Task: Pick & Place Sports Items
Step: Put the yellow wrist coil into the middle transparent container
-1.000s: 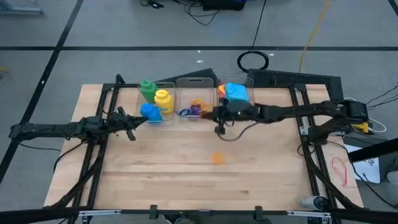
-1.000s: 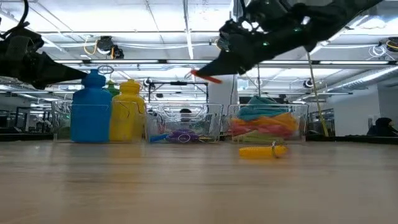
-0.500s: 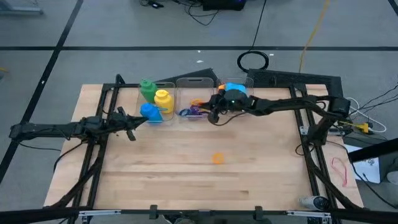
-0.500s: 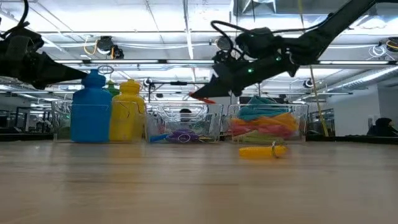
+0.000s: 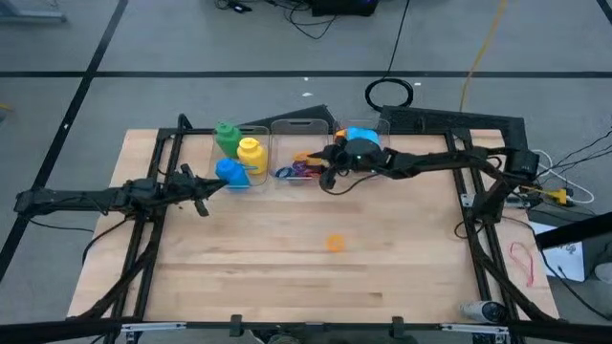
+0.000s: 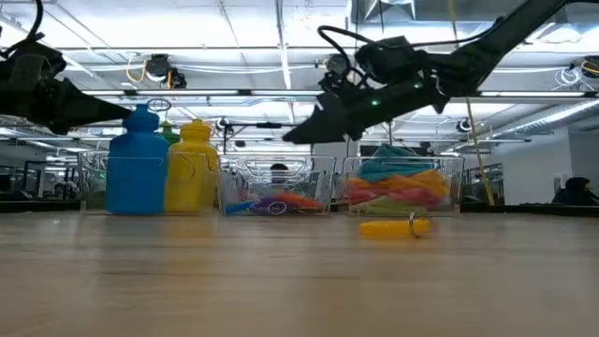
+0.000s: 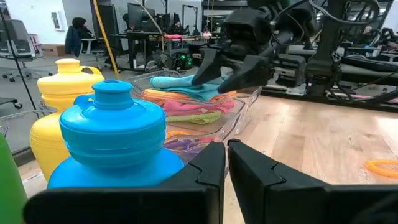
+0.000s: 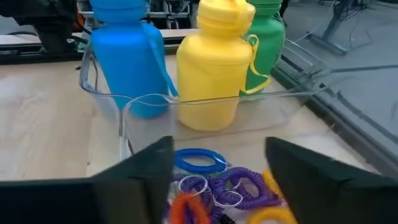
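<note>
Three clear bins stand in a row at the table's far side. The left one holds the green [image 5: 226, 135], yellow [image 5: 251, 153] and blue [image 5: 231, 173] bottles. In the middle bin [image 5: 300, 129] lie purple, blue and orange rings [image 8: 227, 185]. Folded cloths [image 6: 401, 187] fill the right bin. My right gripper [image 8: 217, 180] hangs open just above the middle bin's rings, with nothing between its fingers. One orange ring [image 5: 335, 243] lies alone on the table's middle. My left gripper [image 5: 199, 199] waits shut and empty, just to the near left of the bottle bin.
A dark metal frame [image 5: 449, 143] borders the table's left, right and far sides. The bins' thin clear walls [image 8: 205, 99] rise close around my right gripper. Bare wood [image 5: 287, 277] spreads over the table's near half.
My right gripper has carried an orange ring toward the table's far-left, from in front of the cloth bin to above the middle bin, and has come down. It has opened and let go. The ring now lies among the other rings in that bin.
</note>
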### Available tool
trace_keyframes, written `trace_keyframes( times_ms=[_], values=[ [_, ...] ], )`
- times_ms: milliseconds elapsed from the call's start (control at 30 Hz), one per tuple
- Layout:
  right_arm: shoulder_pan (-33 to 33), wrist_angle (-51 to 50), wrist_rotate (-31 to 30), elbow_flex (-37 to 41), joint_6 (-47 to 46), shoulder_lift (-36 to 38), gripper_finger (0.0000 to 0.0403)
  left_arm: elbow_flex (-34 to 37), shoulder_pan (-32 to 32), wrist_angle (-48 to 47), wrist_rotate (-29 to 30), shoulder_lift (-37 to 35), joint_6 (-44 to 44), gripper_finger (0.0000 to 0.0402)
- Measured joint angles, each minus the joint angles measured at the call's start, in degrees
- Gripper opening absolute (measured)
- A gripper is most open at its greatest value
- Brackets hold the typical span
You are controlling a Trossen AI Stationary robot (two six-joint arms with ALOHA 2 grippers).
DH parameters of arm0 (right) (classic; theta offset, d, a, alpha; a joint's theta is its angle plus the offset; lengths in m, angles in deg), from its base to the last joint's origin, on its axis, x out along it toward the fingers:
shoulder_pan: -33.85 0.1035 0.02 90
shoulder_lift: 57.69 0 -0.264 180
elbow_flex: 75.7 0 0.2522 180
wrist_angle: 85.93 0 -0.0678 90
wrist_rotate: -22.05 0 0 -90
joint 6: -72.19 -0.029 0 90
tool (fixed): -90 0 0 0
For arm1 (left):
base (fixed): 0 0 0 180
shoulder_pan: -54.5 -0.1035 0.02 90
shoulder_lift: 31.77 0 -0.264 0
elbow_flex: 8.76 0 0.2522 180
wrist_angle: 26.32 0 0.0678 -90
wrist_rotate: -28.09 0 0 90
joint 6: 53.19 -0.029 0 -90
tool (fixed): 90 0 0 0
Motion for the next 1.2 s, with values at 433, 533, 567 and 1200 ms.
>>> trace_keyframes(
  times_ms=[433, 533, 567, 1200],
  values=[
    [9.3, -5.9, -1.1, 0.0, 1.3, 4.2, 0.0286, 0.0, 0.0, 0.0, 0.0, 0.0, 0.0, 0.0021],
    [13.8, -10.2, -1.0, 0.0, 1.5, 5.6, 0.0279, 0.0, 0.0, 0.0, 0.0, 0.0, 0.0, 0.0021],
    [15.3, -11.4, -1.0, 0.0, 1.4, 5.8, 0.0276, 0.0, 0.0, 0.0, 0.0, 0.0, 0.0, 0.0021],
    [30.6, -18.1, -7.2, 7.9, -0.4, -1.7, 0.022, 0.0, 0.0, 0.0, 0.0, 0.0, 0.0, 0.0021]
  ],
)
